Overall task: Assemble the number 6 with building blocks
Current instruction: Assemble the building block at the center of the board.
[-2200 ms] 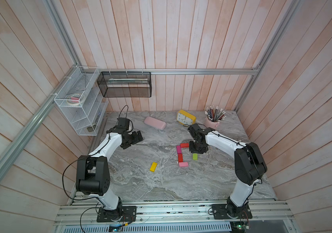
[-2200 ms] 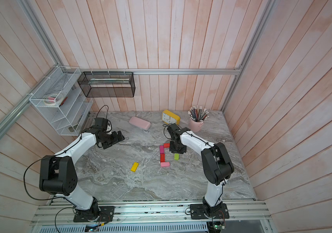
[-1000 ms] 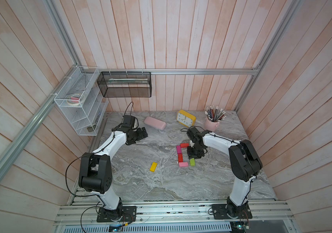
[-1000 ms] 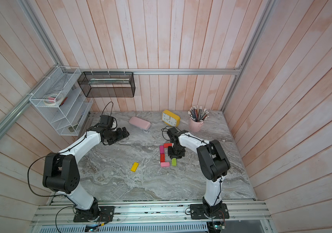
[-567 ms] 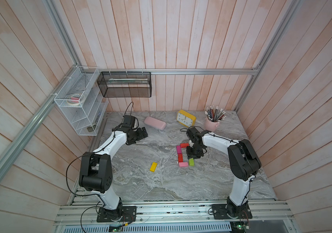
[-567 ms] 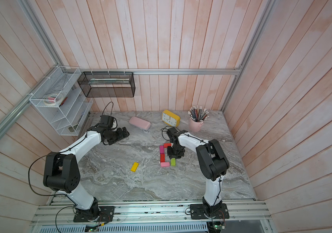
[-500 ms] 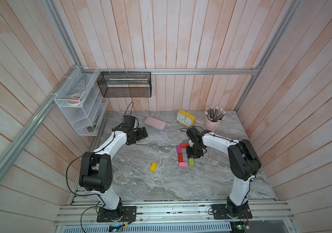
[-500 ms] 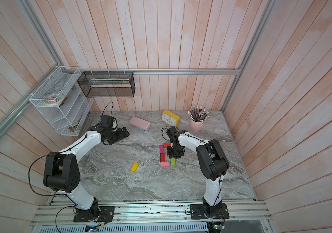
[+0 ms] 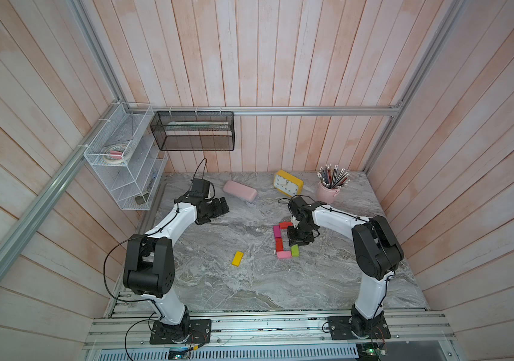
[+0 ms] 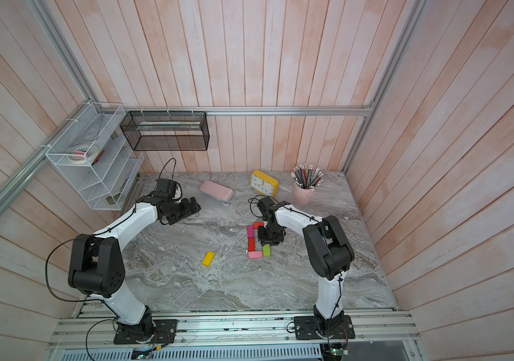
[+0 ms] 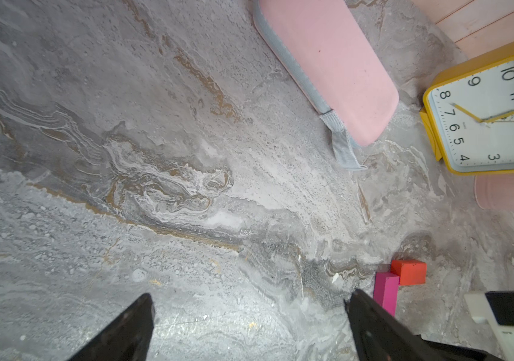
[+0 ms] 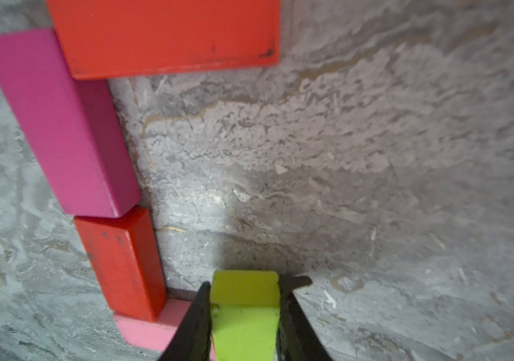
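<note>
Blocks (image 9: pixel 279 244) on marble tbl (image 9: pixel 234 290), plank walls (image 9: pixel 249 62)

We count six building blocks (image 10: pixel 251 244): two red (image 9: pixel 285 224) (image 9: pixel 279 244), one magenta (image 9: pixel 276 231), one light pink (image 9: pixel 284 254), one lime green (image 9: pixel 294 250), one yellow (image 9: pixel 237 258).

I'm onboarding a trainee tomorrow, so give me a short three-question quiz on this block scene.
1. True or false: the right claw is shut on the lime green block.
2. The left claw is: A) open, holding nothing; B) shut; C) out of view.
3. Which block lies alone, apart from the others?
Key: 1 true; 2 A; 3 the yellow block.
</note>
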Motion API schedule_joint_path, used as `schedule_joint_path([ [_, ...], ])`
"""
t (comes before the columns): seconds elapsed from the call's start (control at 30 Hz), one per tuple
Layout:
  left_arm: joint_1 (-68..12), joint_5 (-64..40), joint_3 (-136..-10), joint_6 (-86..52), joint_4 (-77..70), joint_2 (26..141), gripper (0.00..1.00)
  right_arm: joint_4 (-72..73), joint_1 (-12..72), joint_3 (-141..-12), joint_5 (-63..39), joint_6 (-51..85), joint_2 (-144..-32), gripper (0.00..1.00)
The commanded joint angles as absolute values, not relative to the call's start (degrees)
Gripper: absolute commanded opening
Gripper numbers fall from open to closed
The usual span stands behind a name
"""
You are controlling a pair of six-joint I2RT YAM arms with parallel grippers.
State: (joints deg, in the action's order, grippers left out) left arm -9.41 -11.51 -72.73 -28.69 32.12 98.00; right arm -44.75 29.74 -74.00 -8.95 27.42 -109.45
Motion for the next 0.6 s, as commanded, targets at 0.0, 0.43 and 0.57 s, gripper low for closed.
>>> schedule_joint_path([
  [0.0,-9.6,-11.1,-72.9,-28.3,31.4,98.4,0.98,-45.5,30.3,-74.8,-9.3,27.9,-110.5,0.30],
  [0.43,-9.6,-11.1,-72.7,-27.9,31.6,97.9,0.98,-45.0,30.8,-73.9,-7.8,29.1,-110.9,0.32],
  [0.57,-9.6,-11.0,-72.8,-27.8,31.8,97.7,0.98,-45.2,30.8,-74.1,-7.6,29.1,-111.4,0.35],
])
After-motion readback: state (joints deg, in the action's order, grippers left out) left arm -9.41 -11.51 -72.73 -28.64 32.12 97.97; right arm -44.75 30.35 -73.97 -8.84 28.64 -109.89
